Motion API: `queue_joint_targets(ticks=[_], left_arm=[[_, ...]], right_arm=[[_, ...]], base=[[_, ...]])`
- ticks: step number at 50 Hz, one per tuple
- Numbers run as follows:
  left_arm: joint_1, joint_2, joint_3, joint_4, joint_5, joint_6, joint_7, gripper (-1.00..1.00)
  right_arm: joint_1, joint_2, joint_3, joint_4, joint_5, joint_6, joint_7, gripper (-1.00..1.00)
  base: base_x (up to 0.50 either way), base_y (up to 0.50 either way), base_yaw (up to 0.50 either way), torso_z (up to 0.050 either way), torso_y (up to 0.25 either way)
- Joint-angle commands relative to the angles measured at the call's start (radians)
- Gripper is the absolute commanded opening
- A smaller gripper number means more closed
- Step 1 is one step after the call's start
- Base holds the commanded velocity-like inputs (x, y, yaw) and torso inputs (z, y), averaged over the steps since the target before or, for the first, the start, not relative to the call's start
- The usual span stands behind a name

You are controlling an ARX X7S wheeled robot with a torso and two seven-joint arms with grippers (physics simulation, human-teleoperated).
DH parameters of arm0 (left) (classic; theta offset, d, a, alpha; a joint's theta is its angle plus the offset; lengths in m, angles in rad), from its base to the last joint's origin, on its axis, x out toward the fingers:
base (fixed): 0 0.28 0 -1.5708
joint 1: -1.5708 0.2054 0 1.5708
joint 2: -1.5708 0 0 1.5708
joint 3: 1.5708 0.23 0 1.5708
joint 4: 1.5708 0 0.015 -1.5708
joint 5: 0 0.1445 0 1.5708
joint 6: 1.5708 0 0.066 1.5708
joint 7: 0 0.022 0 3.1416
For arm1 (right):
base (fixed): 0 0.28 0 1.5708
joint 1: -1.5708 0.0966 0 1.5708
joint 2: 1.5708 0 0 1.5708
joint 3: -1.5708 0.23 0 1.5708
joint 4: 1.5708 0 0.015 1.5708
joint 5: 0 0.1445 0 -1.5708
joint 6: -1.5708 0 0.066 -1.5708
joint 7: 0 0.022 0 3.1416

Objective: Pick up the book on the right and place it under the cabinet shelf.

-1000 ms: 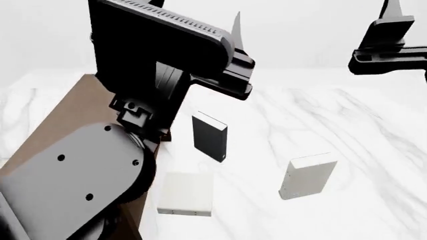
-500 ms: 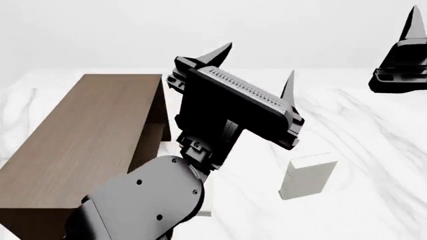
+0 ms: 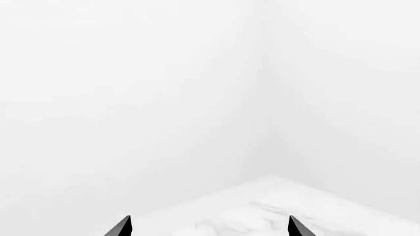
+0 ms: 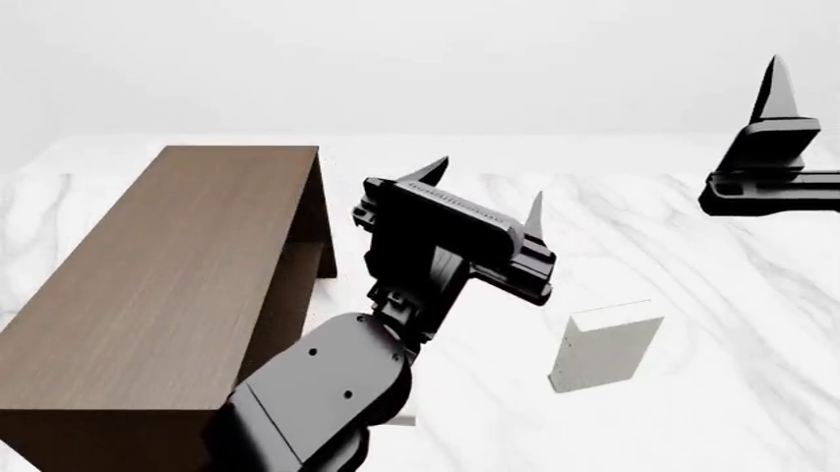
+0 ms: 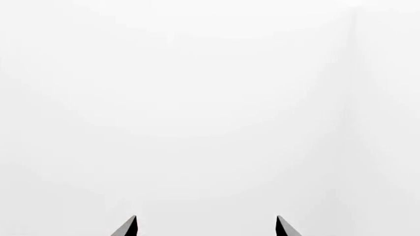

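Observation:
The book (image 4: 407, 420) lies flat on the table by the cabinet's near corner. My left arm covers nearly all of it, and only a pale sliver of its edge shows. The cabinet shelf (image 4: 171, 275) is a big dark brown box at the left, its open side facing right. My left gripper (image 4: 483, 187) hovers open and empty to the right of that opening, well above the book. In its wrist view the left gripper (image 3: 208, 227) shows two spread tips over marble. My right gripper (image 5: 206, 227) is open and empty, high at the far right, with one finger (image 4: 777, 108) in the head view.
A chunkier off-white book (image 4: 604, 346) stands upright right of centre. The black book is hidden behind my left gripper. The white marble table (image 4: 683, 246) stretches back to a plain white wall.
My left arm has swung away from the camera and lower, and it now uncovers the cabinet and covers the black book. The right gripper has shifted a little left and down.

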Motion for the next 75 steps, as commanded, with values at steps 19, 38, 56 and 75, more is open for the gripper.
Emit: queue_joint_targets(ticks=[19, 38, 56, 75], left_arm=[[0.144, 0.025, 0.102, -0.265, 0.022, 0.172, 0.083, 1.0], [0.224, 0.038, 0.126, -0.339, 0.025, 0.302, 0.089, 1.0], [0.256, 0.042, 0.146, -0.346, 0.013, 0.383, 0.092, 1.0], [0.251, 0.051, 0.177, -0.39, -0.002, 0.429, 0.111, 1.0]], right_arm=[[-0.068, -0.016, -0.025, 0.017, -0.045, -0.048, -0.006, 1.0], [-0.112, -0.033, -0.04, 0.043, -0.072, -0.081, -0.007, 1.0], [-0.128, -0.033, -0.04, 0.047, -0.081, -0.088, -0.004, 1.0], [-0.133, -0.048, -0.035, 0.064, -0.08, -0.078, -0.004, 1.0]], base=[[0.0, 0.0, 0.0, 0.0, 0.0], [0.0, 0.0, 0.0, 0.0, -0.01], [0.0, 0.0, 0.0, 0.0, -0.136], [0.0, 0.0, 0.0, 0.0, -0.141]])
